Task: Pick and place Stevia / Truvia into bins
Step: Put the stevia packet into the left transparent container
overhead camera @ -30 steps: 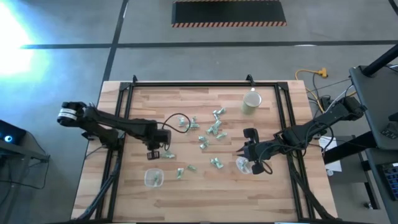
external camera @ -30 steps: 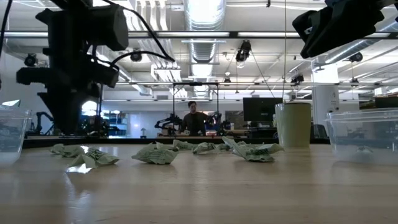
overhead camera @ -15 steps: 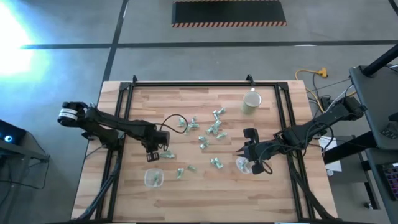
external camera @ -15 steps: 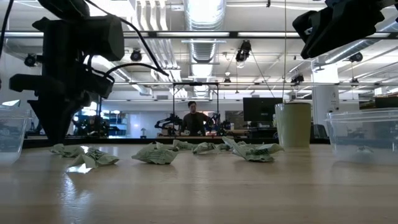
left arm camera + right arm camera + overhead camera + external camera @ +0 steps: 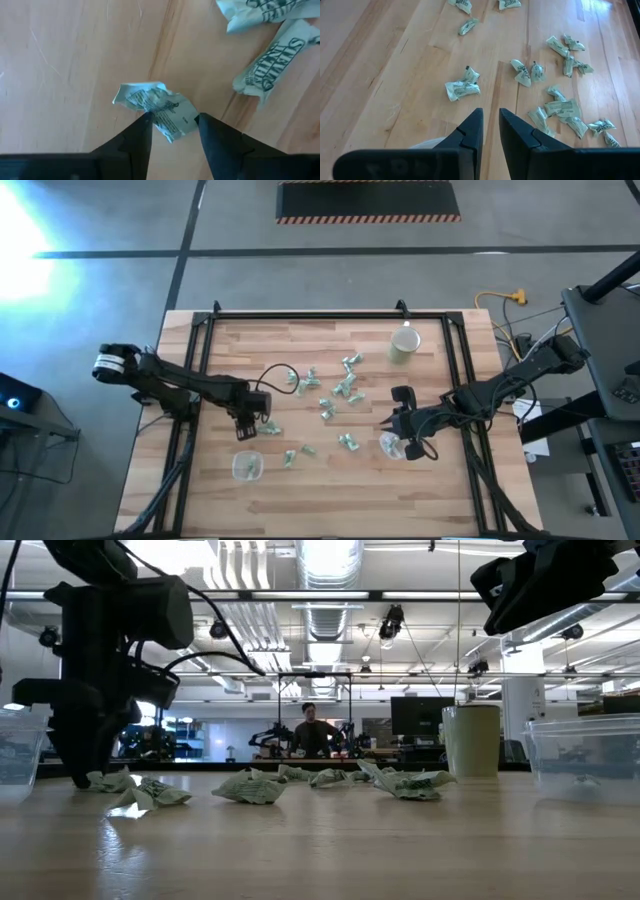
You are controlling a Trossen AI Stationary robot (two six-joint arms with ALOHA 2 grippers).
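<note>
The left tool stands low over the pale wooden table, its dark fingers spread apart on either side of one crumpled green-and-white paper sachet that lies flat, gripped by nothing. More sachets lie scattered toward three o'clock. The small clear plastic tub sits at six o'clock. The right tool, nearly closed and empty, hovers above the second clear tub.

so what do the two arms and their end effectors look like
Both arms are dark, slim and jointed. The left arm has a pale ringed band near its base and a loose black cable looping off its wrist. Each end effector, left and right, has two flat, black, wedge-shaped fingers.
</note>
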